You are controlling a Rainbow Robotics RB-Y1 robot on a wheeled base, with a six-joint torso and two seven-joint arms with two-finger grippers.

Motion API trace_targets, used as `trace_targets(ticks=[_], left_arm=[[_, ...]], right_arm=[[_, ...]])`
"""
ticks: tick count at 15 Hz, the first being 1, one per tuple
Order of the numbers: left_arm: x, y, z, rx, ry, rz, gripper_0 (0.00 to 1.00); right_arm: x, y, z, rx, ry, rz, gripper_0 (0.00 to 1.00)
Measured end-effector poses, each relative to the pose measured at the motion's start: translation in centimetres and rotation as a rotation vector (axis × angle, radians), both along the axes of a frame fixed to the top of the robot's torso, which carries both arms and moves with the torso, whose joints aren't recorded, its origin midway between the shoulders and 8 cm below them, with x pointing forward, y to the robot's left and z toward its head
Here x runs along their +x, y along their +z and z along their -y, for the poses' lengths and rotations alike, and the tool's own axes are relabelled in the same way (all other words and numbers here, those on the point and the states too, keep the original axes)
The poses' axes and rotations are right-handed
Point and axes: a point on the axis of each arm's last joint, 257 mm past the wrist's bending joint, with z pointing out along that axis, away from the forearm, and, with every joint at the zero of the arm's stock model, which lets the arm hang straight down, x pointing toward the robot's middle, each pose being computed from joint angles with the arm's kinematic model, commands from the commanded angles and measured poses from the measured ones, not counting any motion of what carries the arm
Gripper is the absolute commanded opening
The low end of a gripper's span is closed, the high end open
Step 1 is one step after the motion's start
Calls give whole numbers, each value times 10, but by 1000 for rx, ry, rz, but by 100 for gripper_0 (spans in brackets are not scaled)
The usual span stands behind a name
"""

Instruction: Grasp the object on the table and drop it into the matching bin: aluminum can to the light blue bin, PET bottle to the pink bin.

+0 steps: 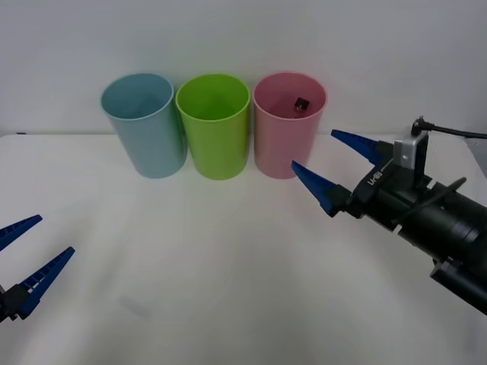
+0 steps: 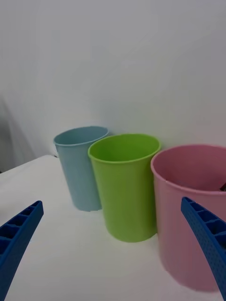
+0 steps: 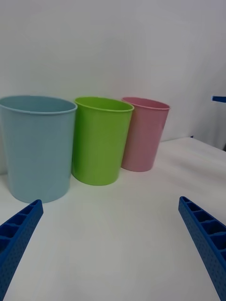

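Right gripper (image 1: pixel 329 169): you have it at 3 o'clock in the front view, raised just beside the pink bin (image 1: pixel 288 137), fingers spread wide and grasping nothing. One blue finger (image 1: pixel 358 141) points at the bin's right wall; the other (image 1: pixel 316 186) ends before its lower front. From the right wrist you see the two fingertips (image 2: pixel 207 244) parted, with the pink bin (image 2: pixel 188 225) close ahead.

Left gripper (image 1: pixel 19 255): you have it at 8 o'clock in the front view, high over the table (image 1: pixel 228 266), released and holding nothing. From the left wrist its fingers (image 3: pixel 202 235) stand far apart, facing the row of bins from well back.

Bottle (image 1: pixel 301 104): you can see a small dark piece, apparently its cap, inside the pink bin near the far right of the rim at 1 o'clock. A dark sliver (image 2: pixel 223 187) shows inside the rim from the right wrist too. How it lies within the bin cannot be told.

Bins: three stand upright in a row at 12 o'clock, near the back wall.
- Blue bin (image 1: pixel 144 129), at 11 o'clock, leftmost.
- Green bin (image 1: pixel 217 129), middle, its rim touching or almost touching both neighbours.
- Pink bin, at 1 o'clock, rightmost.

Table: plain white, with a faint smudge (image 1: pixel 135 306) at 7 o'clock.
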Motion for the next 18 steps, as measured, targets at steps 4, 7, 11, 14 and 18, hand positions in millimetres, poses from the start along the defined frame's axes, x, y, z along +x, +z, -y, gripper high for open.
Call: trace_targets(ticks=[4, 7, 11, 14, 18], left_arm=[[0, 0, 0, 0, 0, 0, 100], [0, 0, 0, 0, 0, 0, 100], [0, 0, 0, 0, 0, 0, 100], [0, 0, 0, 0, 0, 0, 100], [0, 0, 0, 0, 0, 0, 100]], right_arm=[[-33, -28, 11, -60, 29, -4, 100], [-50, -52, 24, -113, 17, 2, 100], [-74, -79, 43, -165, 0, -8, 100], [-90, -92, 51, -149, 22, -40, 100], [-101, -113, 62, -118, 43, -93, 100]])
